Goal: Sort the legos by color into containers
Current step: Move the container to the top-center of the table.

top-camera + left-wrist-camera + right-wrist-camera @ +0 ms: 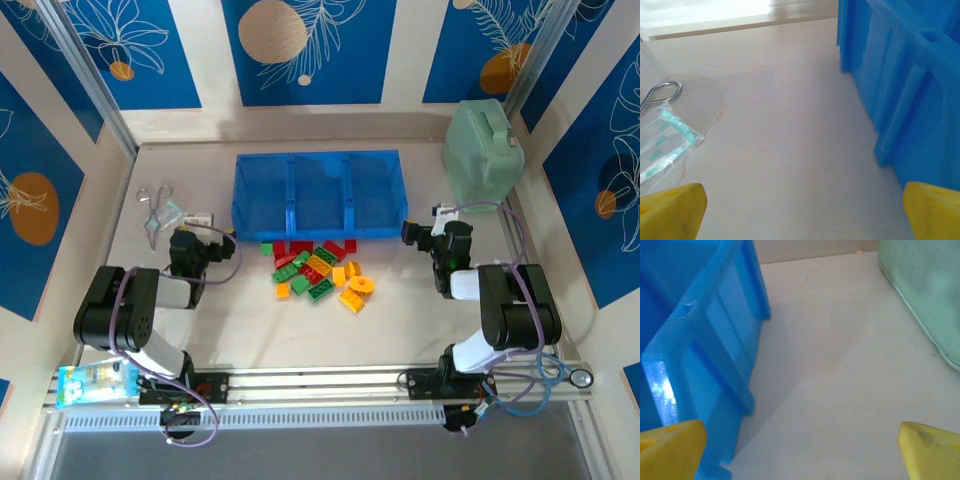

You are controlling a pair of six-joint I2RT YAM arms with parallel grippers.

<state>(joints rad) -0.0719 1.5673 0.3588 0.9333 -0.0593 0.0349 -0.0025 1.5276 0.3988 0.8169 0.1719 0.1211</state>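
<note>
- Legos lay in 1 loose pile on the table, centre of the top view, just below the near wall of the blue tray; red, green and yellow-orange bricks were mixed together.
- A round yellow piece sat at the pile's lower right edge.
- The tray had 3 side-by-side compartments and sat upper centre of the top view.
- Left gripper sat left of the pile, near the tray's lower left corner, apart from the bricks.
- In the left wrist view, the left gripper was spread wide, holding nothing; yellow fingertips sat at the bottom corners, with the tray wall at right.
- Scissors and a clear packet lay left of the tray; the scissor loop and packet showed at the left edge of the left wrist view.
- Right gripper sat right of the pile, by the tray's lower right corner, below the mint green case.
- In the right wrist view, the right gripper was also spread wide and holding nothing, with the tray at left and the case at upper right.
</note>
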